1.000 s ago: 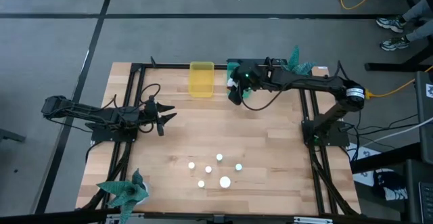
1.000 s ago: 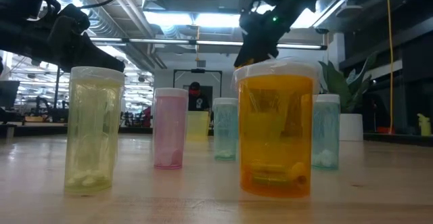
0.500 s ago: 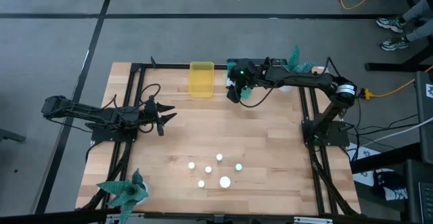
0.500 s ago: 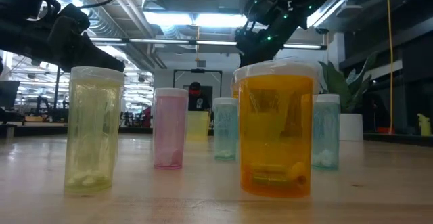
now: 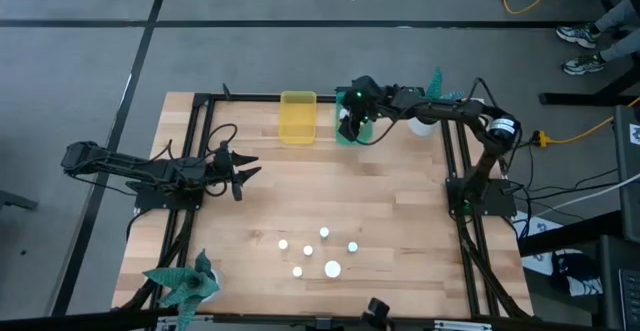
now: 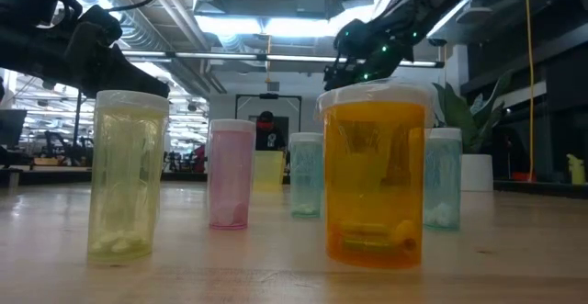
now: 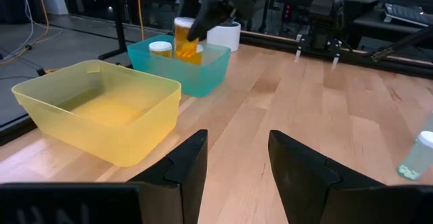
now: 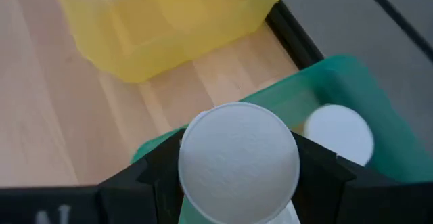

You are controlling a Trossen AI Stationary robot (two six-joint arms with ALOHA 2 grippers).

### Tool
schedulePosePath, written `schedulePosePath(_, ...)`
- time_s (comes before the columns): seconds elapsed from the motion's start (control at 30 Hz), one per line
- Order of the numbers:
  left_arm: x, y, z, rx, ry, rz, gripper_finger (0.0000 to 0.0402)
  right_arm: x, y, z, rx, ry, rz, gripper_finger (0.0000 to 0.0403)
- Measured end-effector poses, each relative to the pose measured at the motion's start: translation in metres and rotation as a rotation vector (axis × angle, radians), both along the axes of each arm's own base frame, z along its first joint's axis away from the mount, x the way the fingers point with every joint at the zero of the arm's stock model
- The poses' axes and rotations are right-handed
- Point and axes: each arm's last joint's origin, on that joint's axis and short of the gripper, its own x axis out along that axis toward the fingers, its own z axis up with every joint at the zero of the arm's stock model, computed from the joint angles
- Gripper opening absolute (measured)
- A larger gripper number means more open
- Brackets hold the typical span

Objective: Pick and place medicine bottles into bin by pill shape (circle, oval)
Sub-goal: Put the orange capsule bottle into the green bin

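My right gripper (image 5: 349,121) is shut on an orange medicine bottle (image 7: 186,41) with a white cap (image 8: 238,158), over the teal bin (image 7: 196,72) at the table's far edge. Another white-capped bottle (image 8: 338,135) stands inside that bin. The yellow bin (image 5: 298,117) stands just left of it. Several bottles stand on the table's near middle (image 5: 324,233), among them a wide orange one (image 6: 375,180), a pink one (image 6: 231,174) and a yellow-green one (image 6: 127,175). My left gripper (image 5: 245,171) waits open at the left. My right gripper pinches the orange bottle's upper end, by the cap (image 8: 196,183), with one finger on either side. The fingers slant down from the table's right. The bottle hangs upright with its lower part (image 7: 187,56) inside the teal bin; I cannot tell whether it touches the bottom.
A white plant pot (image 7: 226,34) stands to the right of the teal bin, by a green paper plant (image 5: 440,91). Another paper plant (image 5: 185,283) sits at the near left corner. Black frame rails (image 5: 205,131) run along the table's sides. A person's shoes (image 5: 580,36) show beyond the table.
My right gripper has carried the orange bottle downward, into the teal bin. The bottle has stayed upright in the hold.
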Motion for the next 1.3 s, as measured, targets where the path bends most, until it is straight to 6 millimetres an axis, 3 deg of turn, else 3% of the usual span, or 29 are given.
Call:
schedulePosePath(0.43,0.000,0.000,0.000,0.000,0.000,0.000,0.0150,0.004,-0.022,-0.034,0.007,0.033,-0.022,0.0210)
schedulePosePath(1.3,0.000,0.000,0.000,0.000,0.000,0.000,0.0150,0.004,-0.024,-0.033,-0.011,0.028,-0.036,0.0241)
